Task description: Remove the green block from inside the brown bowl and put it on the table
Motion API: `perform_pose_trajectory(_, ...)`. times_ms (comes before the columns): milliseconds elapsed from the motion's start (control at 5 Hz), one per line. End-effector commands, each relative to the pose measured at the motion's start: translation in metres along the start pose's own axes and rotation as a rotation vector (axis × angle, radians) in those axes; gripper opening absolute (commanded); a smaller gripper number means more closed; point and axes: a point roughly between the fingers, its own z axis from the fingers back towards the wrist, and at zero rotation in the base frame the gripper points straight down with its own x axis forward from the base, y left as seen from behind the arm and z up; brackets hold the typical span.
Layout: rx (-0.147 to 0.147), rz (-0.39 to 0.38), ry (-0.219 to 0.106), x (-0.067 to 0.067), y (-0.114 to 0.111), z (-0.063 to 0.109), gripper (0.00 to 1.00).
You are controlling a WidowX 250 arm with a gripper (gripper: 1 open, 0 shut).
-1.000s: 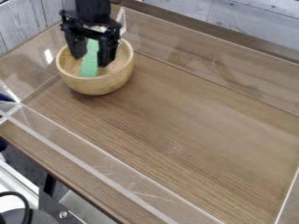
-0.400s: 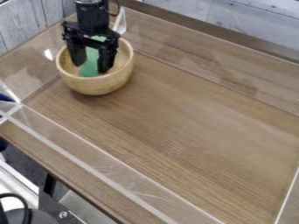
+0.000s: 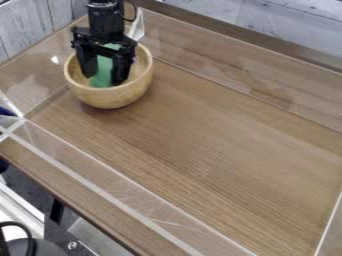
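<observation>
Since the earlier frame the gripper (image 3: 103, 72) has been lowered further into the brown bowl (image 3: 110, 81) and shifted slightly toward the table's left edge. Its jaws are spread wide and pointed straight down, one finger on each side of the green block (image 3: 103, 71), which is propped inside the bowl, leaning up toward the far rim. Nothing is gripped yet; whether the fingers touch the block cannot be told.

The step in hand is judged to be the reach for the block. Next, the jaws would need to be closed across the bar's narrow width, and the bar lifted clear of the thick rim before being carried sideways.

The bowl is placed near the far left corner of the table (image 3: 214, 150), close to the clear acrylic walls (image 3: 34, 70) at the left and far edges, so little room is offered there. Toward the near and right edges a broad stretch of bare wood is left open for setting the block down.
</observation>
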Motion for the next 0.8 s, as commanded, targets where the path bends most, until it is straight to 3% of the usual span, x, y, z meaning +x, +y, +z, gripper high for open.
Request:
perform_pose_trajectory(0, 0.016, 0.01, -0.054, 0.01, 0.007, 0.011, 0.0)
perform_pose_trajectory(200, -0.002, 0.011, -0.074, 0.008, 0.007, 0.023, 1.0)
perform_pose_trajectory(400, -0.016, 0.014, -0.089, 0.007, 0.008, 0.034, 1.0)
perform_pose_trajectory(600, -0.018, 0.017, -0.087, 0.009, 0.009, 0.03, 0.0)
